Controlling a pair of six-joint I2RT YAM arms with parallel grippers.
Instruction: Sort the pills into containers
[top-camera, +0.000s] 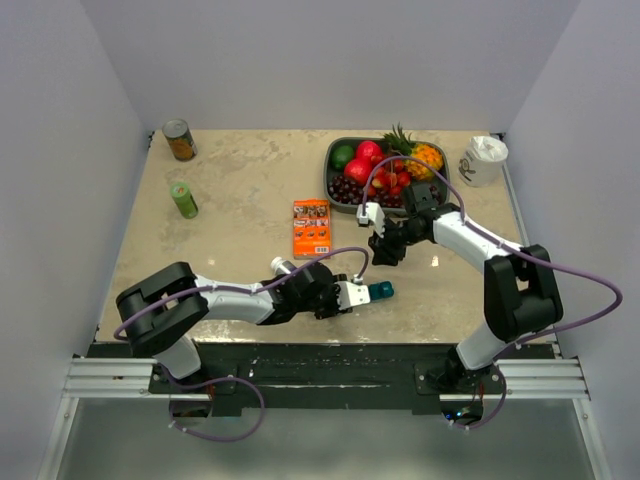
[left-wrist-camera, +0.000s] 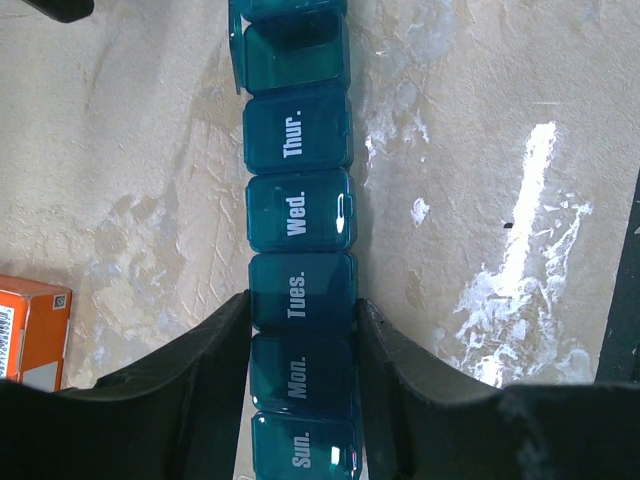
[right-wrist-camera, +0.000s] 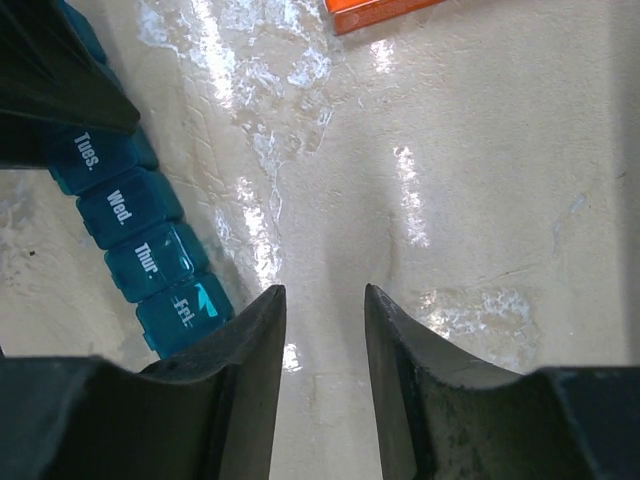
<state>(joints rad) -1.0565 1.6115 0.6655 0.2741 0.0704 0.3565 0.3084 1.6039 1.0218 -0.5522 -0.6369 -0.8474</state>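
The teal pill-organiser strip (left-wrist-camera: 298, 215) lies on the table, and its lids read Sun. to Thur. in the left wrist view. My left gripper (left-wrist-camera: 303, 310) is shut on it, with one finger on each side at the Tues. and Mon. compartments. In the top view the strip (top-camera: 381, 291) sticks out of the left gripper (top-camera: 356, 294) near the table's front. My right gripper (right-wrist-camera: 322, 295) is open and empty, just above bare table to the right of the strip's Fri. end (right-wrist-camera: 183, 310). In the top view the right gripper (top-camera: 384, 250) hangs just behind the strip. No pills show in any view.
A flat orange box (top-camera: 311, 227) lies mid-table, and it also shows in the right wrist view (right-wrist-camera: 380, 12). A small white bottle (top-camera: 280, 266) lies by the left arm. A fruit tray (top-camera: 340, 185), a white cup (top-camera: 483, 160), a can (top-camera: 180, 140) and a green bottle (top-camera: 183, 199) stand farther back.
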